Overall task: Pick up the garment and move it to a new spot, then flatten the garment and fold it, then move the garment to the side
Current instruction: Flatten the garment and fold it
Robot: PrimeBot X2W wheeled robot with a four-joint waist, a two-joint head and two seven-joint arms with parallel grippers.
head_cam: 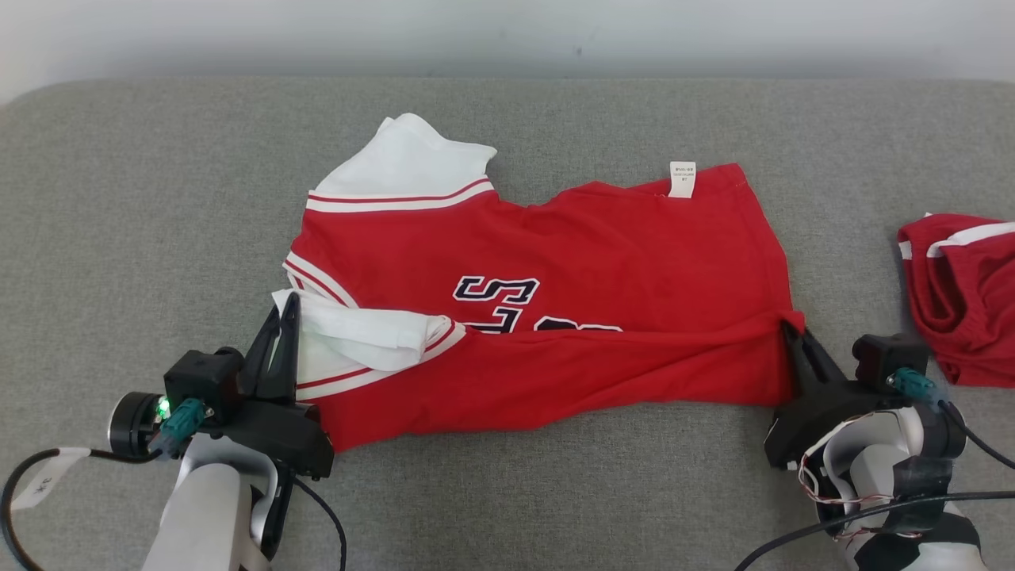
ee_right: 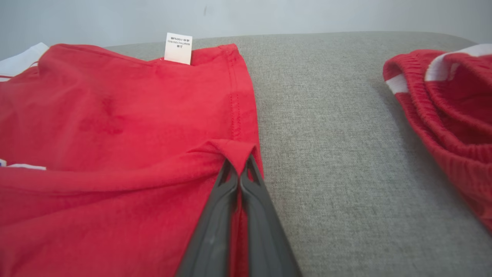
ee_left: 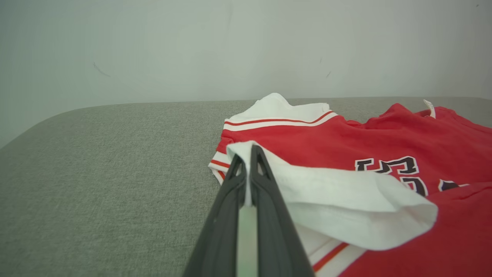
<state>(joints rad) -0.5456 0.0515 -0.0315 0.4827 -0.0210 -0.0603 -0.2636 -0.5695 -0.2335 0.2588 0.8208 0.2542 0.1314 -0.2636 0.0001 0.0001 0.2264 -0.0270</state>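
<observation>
The garment [head_cam: 571, 262] is a red shirt with white sleeves, red-and-white trim and dark lettering, spread sideways on the grey surface, its near edge folded over toward the middle. My left gripper [head_cam: 287, 305] is shut on the near white sleeve [ee_left: 330, 192], whose cloth is pinched between the dark fingers [ee_left: 265, 181]. At the shirt's right end, my right gripper [head_cam: 787, 325] is shut on the red hem corner [ee_right: 234, 148]. A white care label [ee_right: 178, 48] sticks up at the far hem.
A second red garment [head_cam: 963, 293] with white stripes lies bunched at the right edge, close to my right wrist. The grey padded surface [head_cam: 158, 198] runs back to a pale wall. Cables trail from both wrists.
</observation>
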